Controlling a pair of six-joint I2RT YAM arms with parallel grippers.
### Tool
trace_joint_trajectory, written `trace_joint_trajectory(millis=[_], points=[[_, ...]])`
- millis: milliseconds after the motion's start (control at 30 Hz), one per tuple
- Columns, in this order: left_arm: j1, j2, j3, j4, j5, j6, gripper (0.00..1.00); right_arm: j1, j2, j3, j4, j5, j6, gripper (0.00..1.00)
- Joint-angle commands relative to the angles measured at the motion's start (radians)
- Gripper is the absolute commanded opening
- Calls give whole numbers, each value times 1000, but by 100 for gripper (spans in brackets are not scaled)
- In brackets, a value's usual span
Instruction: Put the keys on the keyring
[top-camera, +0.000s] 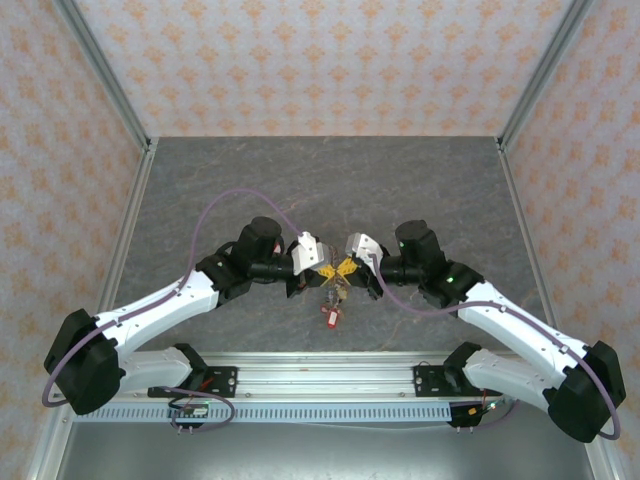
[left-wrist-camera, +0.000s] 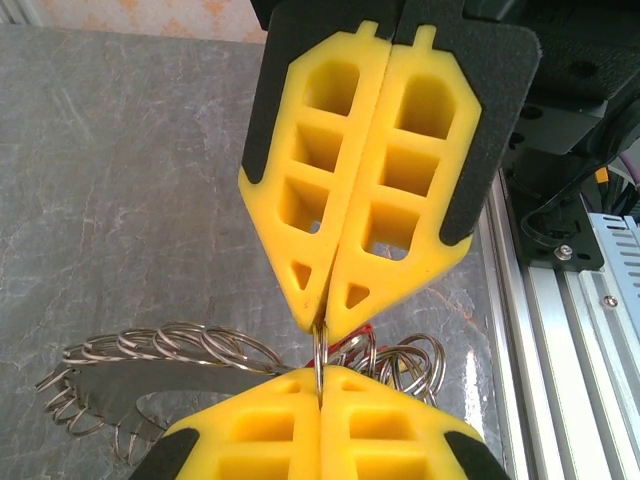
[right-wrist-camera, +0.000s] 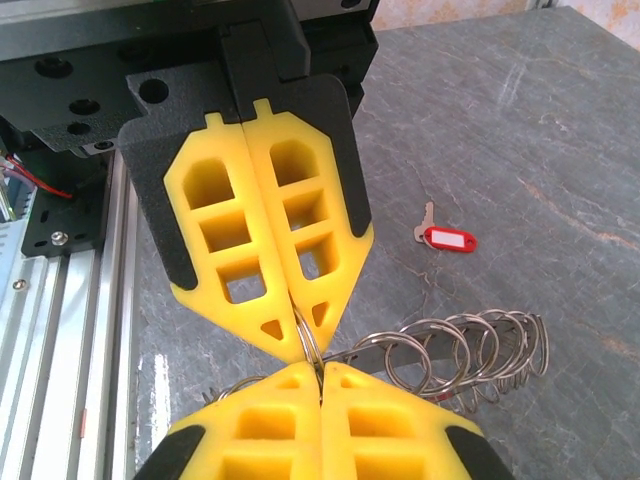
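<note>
My left gripper (top-camera: 323, 268) and right gripper (top-camera: 347, 268) meet tip to tip above the middle of the table. Both are shut on the same thin metal loop of the keyring (left-wrist-camera: 322, 350), which is pinched edge-on between the yellow fingertips (right-wrist-camera: 345, 385). The keyring's flat metal strip (left-wrist-camera: 150, 382) carries several wire loops (right-wrist-camera: 480, 345) and hangs out to the side of the jaws. Red key tags (left-wrist-camera: 352, 343) show behind my left gripper (left-wrist-camera: 320, 375), and a red tag (top-camera: 330, 316) dangles under the cluster. A loose key with a red tag (right-wrist-camera: 447, 239) lies on the table beyond my left gripper.
The grey stone-patterned table (top-camera: 330, 180) is enclosed by patterned walls with metal corner posts (top-camera: 110, 90). An aluminium rail (top-camera: 330, 385) with the arm bases runs along the near edge. A purple cable (top-camera: 230, 200) loops over the left arm.
</note>
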Motion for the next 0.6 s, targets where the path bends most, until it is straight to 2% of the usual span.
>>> trace_joint_trajectory(millis=[0, 200, 567], points=[[-6, -22, 47, 35, 18, 24, 1, -2, 1, 40, -23, -27, -15, 0], [-6, 5, 93, -89, 1, 95, 10, -2, -3, 68, -60, -28, -32, 0], [-8, 50, 137, -181, -14, 150, 13, 0, 4, 107, -96, -33, -25, 0]])
